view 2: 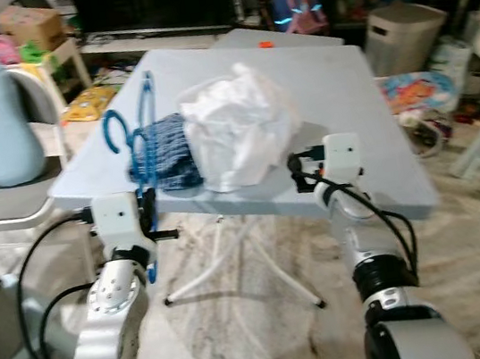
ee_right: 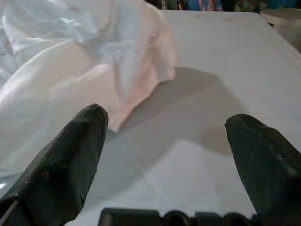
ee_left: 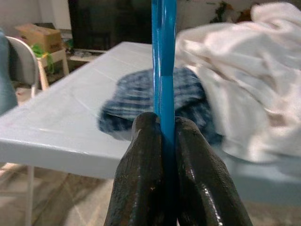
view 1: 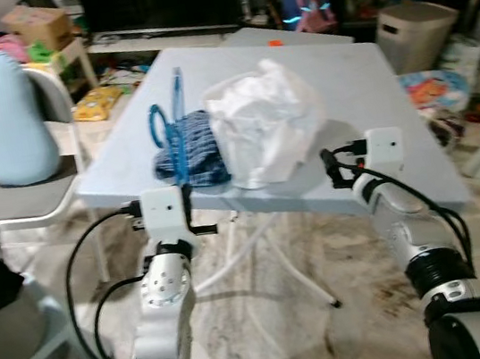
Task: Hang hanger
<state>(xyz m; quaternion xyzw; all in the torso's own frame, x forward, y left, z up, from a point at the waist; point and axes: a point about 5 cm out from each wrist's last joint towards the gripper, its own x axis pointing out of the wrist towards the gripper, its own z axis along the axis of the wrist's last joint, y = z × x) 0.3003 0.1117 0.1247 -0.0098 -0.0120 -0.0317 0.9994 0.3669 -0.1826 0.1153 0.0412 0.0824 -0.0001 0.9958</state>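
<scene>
A pale blue folding table (view 1: 361, 80) fills the frame's centre, holding a crumpled white garment (view 1: 264, 126) and a folded blue plaid cloth (view 1: 191, 151). At lower left, the left gripper (ee_left: 162, 136) pinches the blue hanger (view 1: 177, 108) upright; keeping that pinch firm seems wise. The right gripper (ee_right: 167, 141) hovers spread wide beside the garment.

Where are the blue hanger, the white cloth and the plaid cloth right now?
blue hanger (ee_left: 163, 70): left wrist view, on its straight bar above the fingers.
white cloth (view 1: 264, 126): left eye view, middle of the crumpled heap.
plaid cloth (view 1: 203, 153): left eye view, on its folded top.
</scene>
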